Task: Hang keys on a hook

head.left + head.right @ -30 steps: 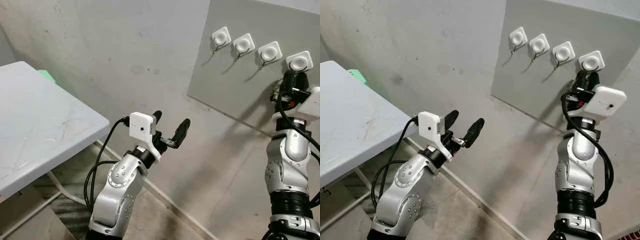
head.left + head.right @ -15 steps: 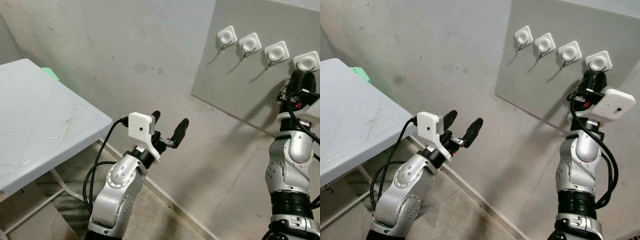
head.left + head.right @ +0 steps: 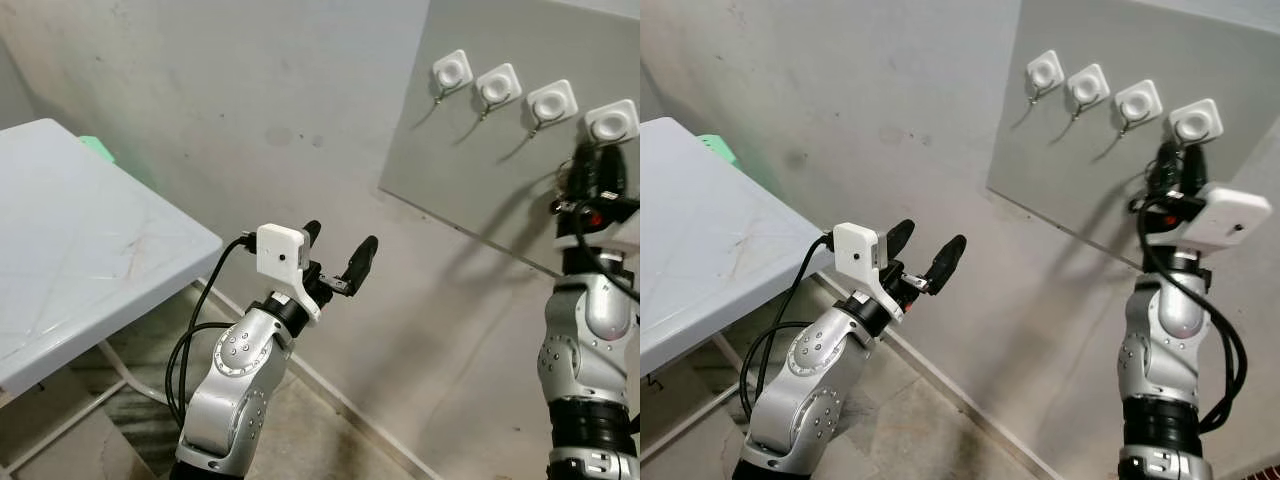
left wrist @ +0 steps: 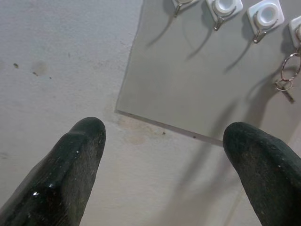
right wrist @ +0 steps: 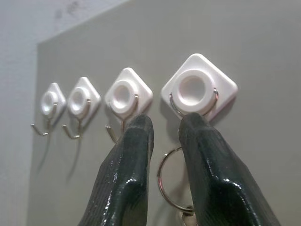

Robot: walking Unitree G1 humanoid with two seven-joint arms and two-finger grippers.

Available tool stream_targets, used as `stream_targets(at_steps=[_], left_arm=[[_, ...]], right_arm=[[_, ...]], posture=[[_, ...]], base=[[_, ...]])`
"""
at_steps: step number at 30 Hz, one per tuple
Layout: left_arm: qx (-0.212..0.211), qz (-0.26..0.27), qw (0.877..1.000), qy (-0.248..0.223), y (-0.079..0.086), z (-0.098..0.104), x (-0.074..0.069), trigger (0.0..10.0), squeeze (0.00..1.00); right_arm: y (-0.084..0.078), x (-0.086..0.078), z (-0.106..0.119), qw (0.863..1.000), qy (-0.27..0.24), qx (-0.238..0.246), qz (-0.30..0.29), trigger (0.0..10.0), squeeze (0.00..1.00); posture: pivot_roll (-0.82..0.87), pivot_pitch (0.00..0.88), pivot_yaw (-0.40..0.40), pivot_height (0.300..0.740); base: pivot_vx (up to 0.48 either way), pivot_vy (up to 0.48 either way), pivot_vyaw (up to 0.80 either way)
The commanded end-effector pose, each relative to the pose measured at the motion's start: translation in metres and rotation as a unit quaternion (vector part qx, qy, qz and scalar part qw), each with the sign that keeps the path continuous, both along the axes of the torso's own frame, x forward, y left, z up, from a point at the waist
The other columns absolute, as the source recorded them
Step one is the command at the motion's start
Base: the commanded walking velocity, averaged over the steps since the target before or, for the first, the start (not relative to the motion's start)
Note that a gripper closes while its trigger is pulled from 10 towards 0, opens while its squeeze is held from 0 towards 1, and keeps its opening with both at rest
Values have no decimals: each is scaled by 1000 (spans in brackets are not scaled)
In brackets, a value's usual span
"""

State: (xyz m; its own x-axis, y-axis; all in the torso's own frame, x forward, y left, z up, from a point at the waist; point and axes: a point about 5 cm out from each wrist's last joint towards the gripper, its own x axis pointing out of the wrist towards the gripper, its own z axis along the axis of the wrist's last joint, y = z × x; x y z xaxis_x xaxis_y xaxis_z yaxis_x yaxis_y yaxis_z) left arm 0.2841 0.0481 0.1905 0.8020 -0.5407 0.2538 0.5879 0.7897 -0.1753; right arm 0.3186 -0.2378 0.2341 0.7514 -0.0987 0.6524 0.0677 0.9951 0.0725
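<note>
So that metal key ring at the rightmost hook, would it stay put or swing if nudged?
The thin metal key ring looks light and loose, so it would probably swing. The small key dangling below it should jingle freely. Smooth wire between the right gripper's fingers may slip easily.

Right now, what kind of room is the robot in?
Probably a bare utility or entry corner of a home: plain concrete wall, a board with four key hooks, and a folding table.

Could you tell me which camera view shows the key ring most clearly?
The right wrist view: the key ring sits close up between the right gripper fingers, below the nearest hook. The left wrist view shows it small, hanging by the board's edge; the eye views hide it.
</note>
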Motion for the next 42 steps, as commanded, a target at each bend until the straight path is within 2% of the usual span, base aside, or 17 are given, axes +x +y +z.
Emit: stream_targets(at_steps=[1,3,8,12,17,20,24,25,27,29,34,37,38,41,42], left_arm=[[-13,-8,1000,-4,-6,4,-4,10000,0],[-15,-9,1000,-5,-7,5,-4,10000,0],[-16,-10,1000,-4,-8,5,-5,10000,0],[-15,-9,1000,-5,-7,5,-5,10000,0],[-15,-8,1000,-5,-7,5,-5,10000,0],[-16,-9,1000,-5,-7,5,-5,10000,0],[-15,-7,1000,-5,-6,5,-4,10000,0],[-15,-7,1000,-4,-5,4,-4,10000,0],[-12,-7,1000,-4,-4,3,-3,10000,0],[-9,-5,1000,-4,-3,2,-2,10000,0],[-1,6,1000,2,5,-4,4,10000,0],[-1,14,1000,7,8,-7,6,10000,0],[0,35,999,29,16,-18,13,10000,0],[-1,58,997,46,24,-30,17,10000,0],[1,79,995,64,30,-42,20,10000,0]], right_arm=[[1,-2,5,1000,-8,-9,7,10000,0],[0,-3,3,1000,-7,3,18,10000,0],[-2,-3,5,1000,-10,-3,7,10000,0],[-16,-8,10,998,-28,11,-54,10000,0],[-21,-10,12,996,-33,18,-82,10000,0],[-16,-11,12,997,-37,10,-71,10000,0],[-1,-12,10,999,-33,-21,-33,10000,0],[10,-13,7,999,-25,-45,-6,10000,0],[19,-14,1,998,-12,-60,17,10000,0],[23,-16,-4,998,-5,-63,29,10000,0],[32,-19,-34,995,55,-56,62,10000,0],[33,-19,-40,994,69,-49,69,10000,0],[35,-18,-53,992,97,-33,74,10000,0],[38,-17,-69,988,134,-12,80,10000,0],[42,-18,-81,984,158,-10,84,10000,0]], posture=[[36,48,-69,740],[36,47,-71,740],[37,42,-71,740],[40,39,-73,740],[42,37,-74,740],[41,36,-75,740],[40,38,-74,740],[35,45,-71,740],[34,46,-70,740],[31,49,-69,740],[24,53,-63,740],[22,53,-62,740],[21,53,-61,740],[15,52,-58,740],[14,51,-56,740]], base=[[0,0,0],[0,0,0],[0,0,0],[0,0,0],[0,0,0],[0,0,0],[0,0,0],[0,0,0],[0,0,0],[0,0,0],[0,0,0],[0,0,0],[0,0,0],[0,0,0],[0,0,0]])
